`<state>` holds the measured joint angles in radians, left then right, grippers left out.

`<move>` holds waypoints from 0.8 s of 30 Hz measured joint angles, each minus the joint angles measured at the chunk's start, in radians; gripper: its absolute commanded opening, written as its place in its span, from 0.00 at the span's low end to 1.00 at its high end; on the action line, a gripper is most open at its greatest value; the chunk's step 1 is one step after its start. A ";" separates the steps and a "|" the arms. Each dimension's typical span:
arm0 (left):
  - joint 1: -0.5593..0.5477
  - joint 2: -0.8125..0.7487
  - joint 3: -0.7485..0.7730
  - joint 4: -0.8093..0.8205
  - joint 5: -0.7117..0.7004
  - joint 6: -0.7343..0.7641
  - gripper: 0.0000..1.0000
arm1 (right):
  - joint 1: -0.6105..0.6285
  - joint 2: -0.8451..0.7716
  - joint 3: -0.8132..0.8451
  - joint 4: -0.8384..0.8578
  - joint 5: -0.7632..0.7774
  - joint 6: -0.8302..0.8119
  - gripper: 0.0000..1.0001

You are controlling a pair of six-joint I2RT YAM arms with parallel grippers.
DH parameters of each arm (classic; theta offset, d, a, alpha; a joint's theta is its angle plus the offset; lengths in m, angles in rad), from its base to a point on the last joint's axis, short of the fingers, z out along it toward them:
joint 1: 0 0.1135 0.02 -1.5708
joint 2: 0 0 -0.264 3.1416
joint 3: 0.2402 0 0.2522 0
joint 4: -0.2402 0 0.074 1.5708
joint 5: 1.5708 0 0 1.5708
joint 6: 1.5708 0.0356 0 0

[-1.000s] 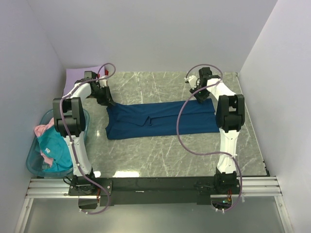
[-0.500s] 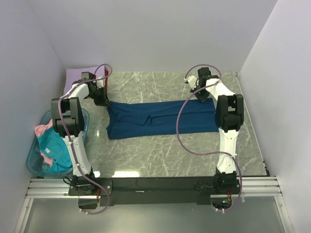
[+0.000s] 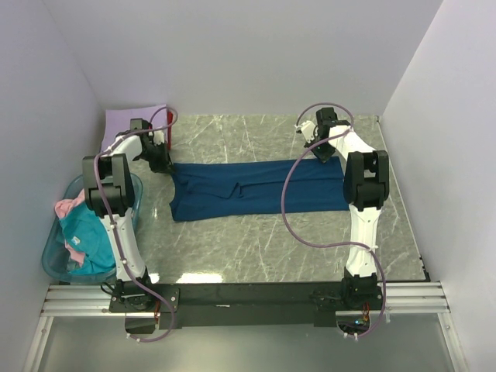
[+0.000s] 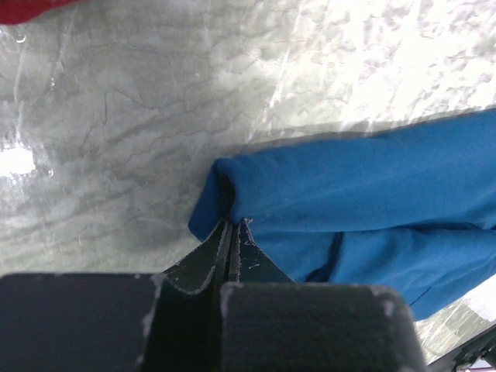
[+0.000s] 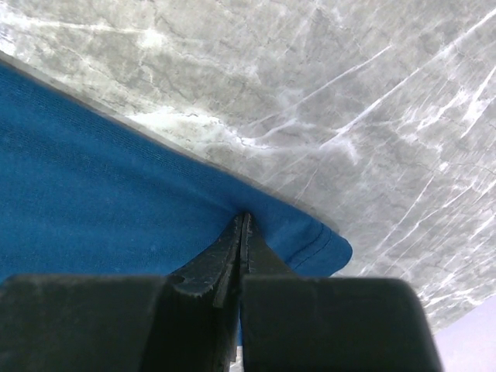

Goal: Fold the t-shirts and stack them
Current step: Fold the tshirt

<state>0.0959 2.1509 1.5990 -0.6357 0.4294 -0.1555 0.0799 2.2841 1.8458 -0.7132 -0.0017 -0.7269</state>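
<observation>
Across the middle of the overhead view, the dark blue t-shirt lies as a wide flat band on the marble table, and its layered edges suggest it is already doubled lengthwise. At its upper left corner the left gripper is pinched tight on a rolled lip of cloth, which bunches just ahead of the tips in the left wrist view. Toward the upper right, the right gripper is clamped the same way on the far hem, a little inward of the corner that pokes out at the lower right of its own wrist view. The fabric looks light, thin and entirely limp, so I expect it to sag between the two holds and drape rather than keep any shape. On the smooth stone it should drag easily (handy for sliding, less so for keeping a crease in place). These far-edge corners seem the right places to hold, provided each pinch catches every layer; a grip on the top ply alone would let the fold peel open. At the lower left, a teal t-shirt and a pink t-shirt wait in the translucent basket. A lavender t-shirt lies in the upper left corner beside a sliver of a red t-shirt.
</observation>
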 measured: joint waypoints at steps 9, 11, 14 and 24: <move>-0.006 0.067 0.119 -0.006 0.002 0.010 0.36 | 0.000 -0.010 -0.027 0.030 0.043 -0.002 0.00; -0.008 0.041 0.102 0.018 0.003 0.015 0.39 | 0.000 -0.017 -0.043 0.041 0.051 -0.003 0.19; -0.013 -0.063 0.017 0.044 0.014 0.034 0.41 | -0.003 -0.023 -0.047 0.042 0.067 0.009 0.50; -0.263 -0.455 -0.294 0.055 0.018 0.110 0.36 | -0.049 -0.079 0.087 -0.141 -0.035 0.066 0.54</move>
<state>-0.1669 1.6962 1.3045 -0.5808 0.4473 -0.0456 0.0307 2.2055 1.9324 -0.8539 -0.0372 -0.6609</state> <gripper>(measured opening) 0.378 0.562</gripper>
